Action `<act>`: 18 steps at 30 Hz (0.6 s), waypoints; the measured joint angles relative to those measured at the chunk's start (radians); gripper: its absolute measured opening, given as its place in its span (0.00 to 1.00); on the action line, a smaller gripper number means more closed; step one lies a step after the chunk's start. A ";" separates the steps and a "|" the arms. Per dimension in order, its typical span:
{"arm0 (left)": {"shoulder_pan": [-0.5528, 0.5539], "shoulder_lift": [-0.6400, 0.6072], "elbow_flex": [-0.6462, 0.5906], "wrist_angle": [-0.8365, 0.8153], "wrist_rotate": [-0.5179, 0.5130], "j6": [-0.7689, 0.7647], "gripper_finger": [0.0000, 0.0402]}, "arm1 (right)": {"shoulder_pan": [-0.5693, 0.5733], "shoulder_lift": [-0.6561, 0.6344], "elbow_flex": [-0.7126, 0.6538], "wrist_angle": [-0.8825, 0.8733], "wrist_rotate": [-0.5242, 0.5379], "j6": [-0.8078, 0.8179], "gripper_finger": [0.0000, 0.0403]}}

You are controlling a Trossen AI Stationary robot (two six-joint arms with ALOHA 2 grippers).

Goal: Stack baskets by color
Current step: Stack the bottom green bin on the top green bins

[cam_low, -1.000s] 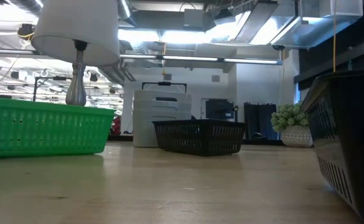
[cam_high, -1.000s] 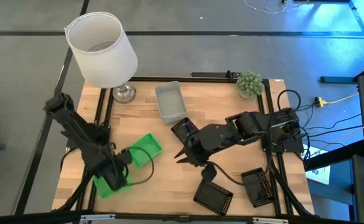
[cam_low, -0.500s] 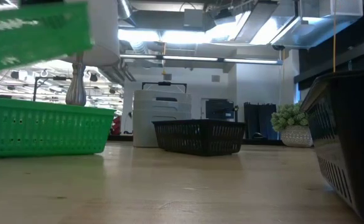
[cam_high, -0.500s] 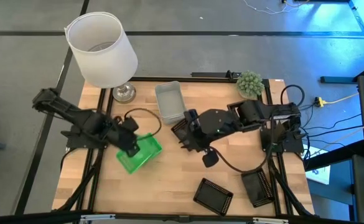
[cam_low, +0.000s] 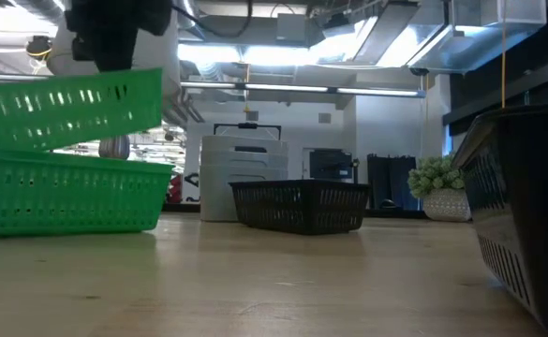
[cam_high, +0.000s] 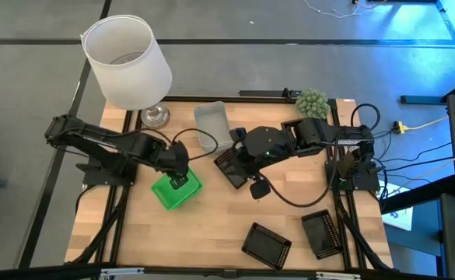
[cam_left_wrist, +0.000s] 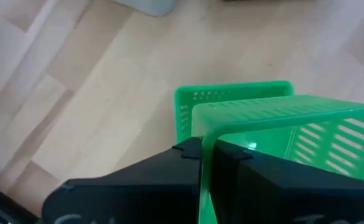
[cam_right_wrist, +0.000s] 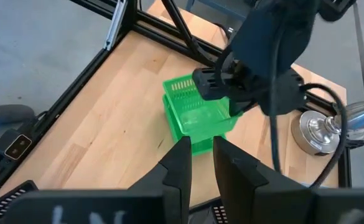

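My left gripper (cam_high: 180,181) is shut on a bright green basket (cam_low: 72,105), which hangs tilted just over a second green basket (cam_low: 67,198) standing on the table. My right gripper (cam_right_wrist: 201,148) hovers high over mid-table, open by a narrow gap with nothing between its fingertips. It is above a black mesh basket (cam_low: 300,206) that sits on its base. A translucent grey-white basket (cam_high: 213,127) rests on the table toward the far edge. My left gripper pinches one side wall (cam_left_wrist: 205,134) of the green basket near a corner, one finger inside the basket and one outside. The fingers come from above, slanting down. The basket is lifted, slightly tilted, over the lower green basket (cam_left_wrist: 188,102).
Two more black mesh baskets (cam_high: 266,245) (cam_high: 321,233) lie near the table's front right. A white lampshade on a metal foot (cam_high: 127,62) stands at the far left corner, and a small green plant (cam_high: 312,103) at the far right. Bare wood lies between the green and black baskets.
My left gripper has carried the green basket up from the near left corner toward the table's middle, turning as it went, and it is now over the other green basket. My right gripper has drifted toward the far edge, its gap unchanged.
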 joint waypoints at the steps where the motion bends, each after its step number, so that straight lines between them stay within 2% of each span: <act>1: 0.001 0.012 0.000 0.000 0.004 0.007 0.00 | 0.000 0.000 0.000 -0.001 0.000 0.000 0.17; 11: 0.006 0.095 0.000 0.007 0.048 0.015 0.01 | 0.001 0.001 0.000 -0.015 -0.001 -0.001 0.17; 18: 0.014 0.091 0.000 0.014 0.068 0.017 0.12 | 0.001 0.001 0.000 -0.019 -0.001 -0.018 0.17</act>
